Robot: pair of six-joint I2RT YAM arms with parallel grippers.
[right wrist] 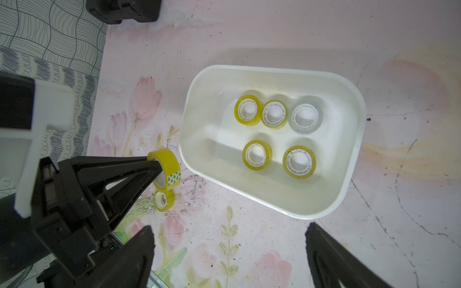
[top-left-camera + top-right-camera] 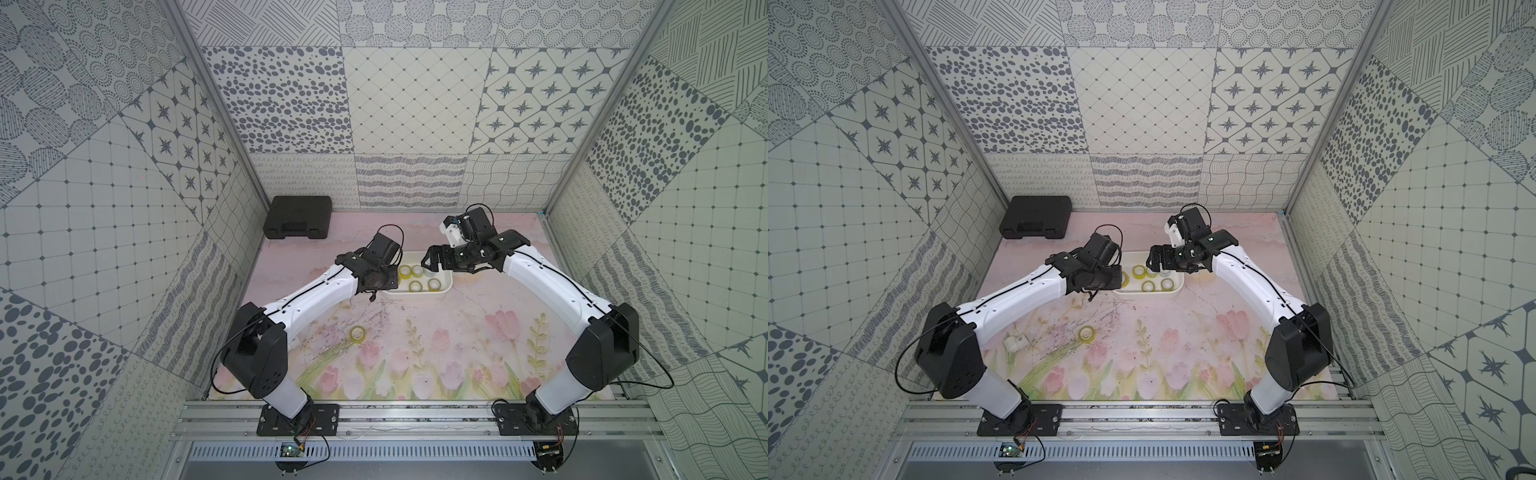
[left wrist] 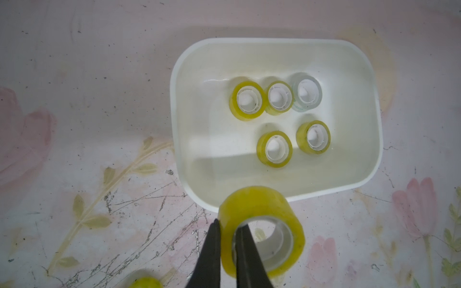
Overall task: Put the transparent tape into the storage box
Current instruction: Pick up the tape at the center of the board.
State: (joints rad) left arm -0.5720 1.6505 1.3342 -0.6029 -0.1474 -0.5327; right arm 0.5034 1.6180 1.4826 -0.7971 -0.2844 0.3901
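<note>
Table (image 2: 457, 316): white box (image 3: 274, 41) mid-far. Right claw (image 1: 229, 225) wide, empty, above box. Left claw (image 3: 228, 224) pinching yellow tape roll (image 3: 262, 207) through core, by box's left rim. Five rolls (image 3: 274, 148) inside; loose roll (image 2: 358, 334) near-left. Likely light, stiff, slick; grip wall via core.

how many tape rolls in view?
7 tape rolls. Five in the storage box: four yellow, one colourless; one in the left gripper; one on the mat. Arms may hide more.

A blurred yellow tape ring (image 3: 146, 283) is cut off by the left wrist view's edge.
</note>
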